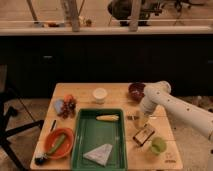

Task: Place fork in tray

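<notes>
The deep-green tray (82, 145) lies in the middle of the wooden table, with a yellow corn-like piece (108, 118) and a pale folded cloth (98, 154) in it. My white arm reaches in from the right. The gripper (136, 119) points down, low over the table just right of the tray's far right corner. A small thin dark-and-silvery bit (130, 118) shows at its tip, between it and the tray rim. I cannot tell whether this is the fork. No other fork shows.
An orange bowl (50, 148) with a green item stands front left, a thin dark stick (52, 125) beside it. Fruit (65, 106), a white cup (100, 95) and a dark red bowl (135, 91) stand at the back. A brown packet (143, 135) and a green cup (158, 146) are front right.
</notes>
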Motion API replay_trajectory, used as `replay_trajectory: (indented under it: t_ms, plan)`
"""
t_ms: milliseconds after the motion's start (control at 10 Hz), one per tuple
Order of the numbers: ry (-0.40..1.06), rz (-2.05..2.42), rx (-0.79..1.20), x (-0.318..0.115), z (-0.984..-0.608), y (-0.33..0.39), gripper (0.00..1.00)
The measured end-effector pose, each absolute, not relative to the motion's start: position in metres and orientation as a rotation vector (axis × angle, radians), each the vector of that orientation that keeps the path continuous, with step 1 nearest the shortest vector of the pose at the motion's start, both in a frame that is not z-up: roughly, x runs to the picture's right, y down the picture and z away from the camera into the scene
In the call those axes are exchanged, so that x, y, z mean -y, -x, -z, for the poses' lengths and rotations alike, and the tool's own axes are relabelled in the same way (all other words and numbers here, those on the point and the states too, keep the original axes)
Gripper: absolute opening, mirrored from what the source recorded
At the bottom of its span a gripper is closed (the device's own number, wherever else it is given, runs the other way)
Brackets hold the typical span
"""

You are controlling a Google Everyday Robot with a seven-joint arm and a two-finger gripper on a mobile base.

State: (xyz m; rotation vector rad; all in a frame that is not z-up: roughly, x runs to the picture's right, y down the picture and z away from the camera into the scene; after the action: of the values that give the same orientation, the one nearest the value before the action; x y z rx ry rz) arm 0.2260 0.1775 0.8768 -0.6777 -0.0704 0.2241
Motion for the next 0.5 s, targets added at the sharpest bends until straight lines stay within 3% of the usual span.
replay_trajectory:
  t_ms: [400, 500]
  plan:
    - [0.690, -0.249, 0.048, -0.198, -0.885, -0.240, 0.80]
    - [0.696, -0.253, 0.046, -0.204, -0.886, -0.244, 0.73]
